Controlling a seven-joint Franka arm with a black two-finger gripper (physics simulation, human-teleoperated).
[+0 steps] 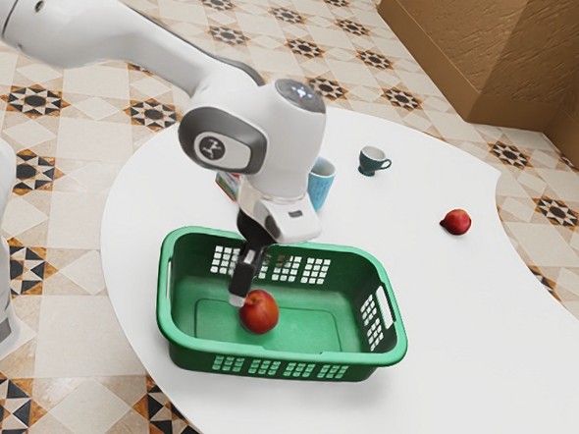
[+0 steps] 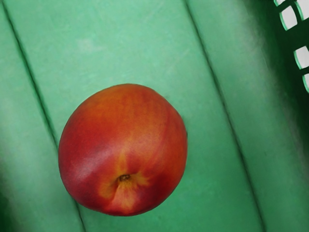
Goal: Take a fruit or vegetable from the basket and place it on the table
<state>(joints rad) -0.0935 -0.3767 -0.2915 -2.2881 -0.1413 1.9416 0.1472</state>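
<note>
- The fingers hang near the nectarine in the green basket.
- Released or clenched, I cannot tell.
- A red fruit lies on the desk.

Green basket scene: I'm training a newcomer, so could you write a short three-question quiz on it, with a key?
1. Multiple choice: where does the red-orange fruit under the hand lie?
A) on the floor
B) inside the green basket
C) in the blue cup
2. True or false: the dark mug stands inside the basket.
3. Fill in: the other red fruit, outside the basket, rests on the white ____.

Key: 1 B; 2 false; 3 table.
</note>
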